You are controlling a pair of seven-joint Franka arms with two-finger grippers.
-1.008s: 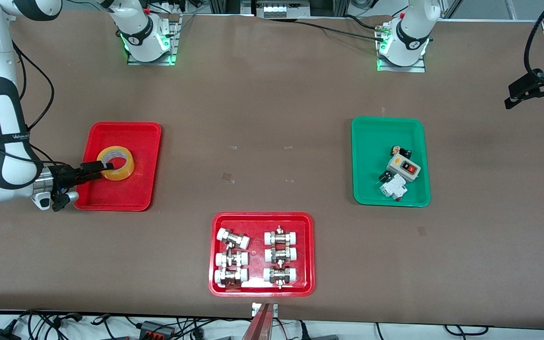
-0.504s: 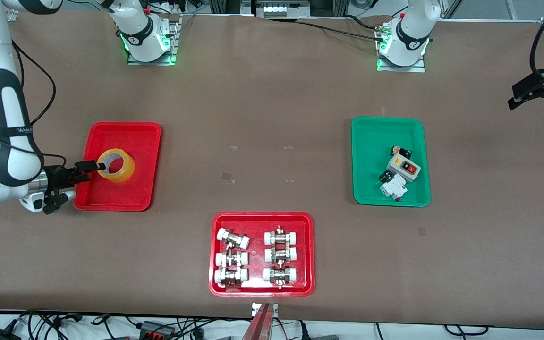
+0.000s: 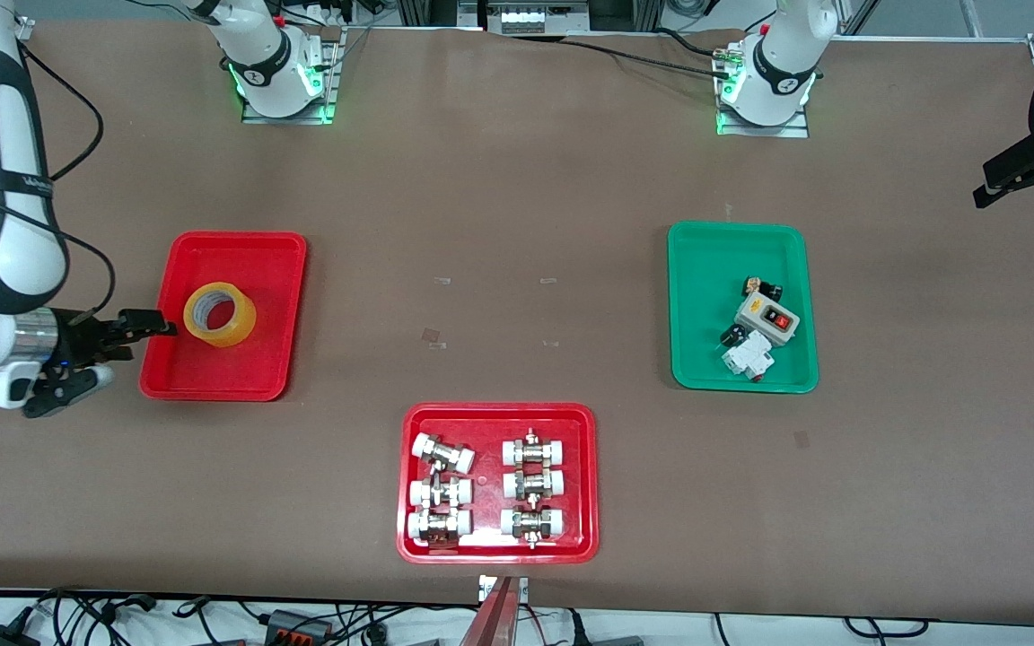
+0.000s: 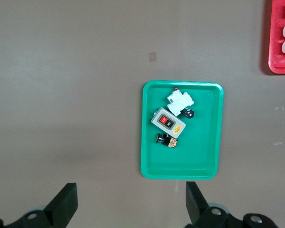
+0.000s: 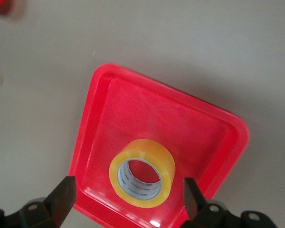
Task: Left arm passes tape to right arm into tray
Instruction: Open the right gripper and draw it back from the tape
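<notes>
**Tape lies flat in the red tray, free of the open right gripper**

The tape is a yellow roll resting flat on the floor of the plain red tray, its round hole facing up, so its axis stands upright and no side is longer than another. It sits about in the middle of the tray.

The right gripper points steeply down toward the roll from over the tray's rim at the right arm's end of the table. Its fingers stand wide apart and hold nothing. The roll lies well below the fingertips, with a thin strip of red tray floor showing between. In the right wrist view the tape is centred between the two spread fingers and well below them, with the tray all around it.

The left gripper hangs over bare table at the left arm's end, well apart from the tape; this arm waits. Its fingers are also wide and empty, as the left wrist view shows, looking down on the green tray of small electrical parts.

The right arm is much the nearer to the tape. With the roll already in the tray and released, the task looks finished; what is left is likely only to draw clear.
</notes>
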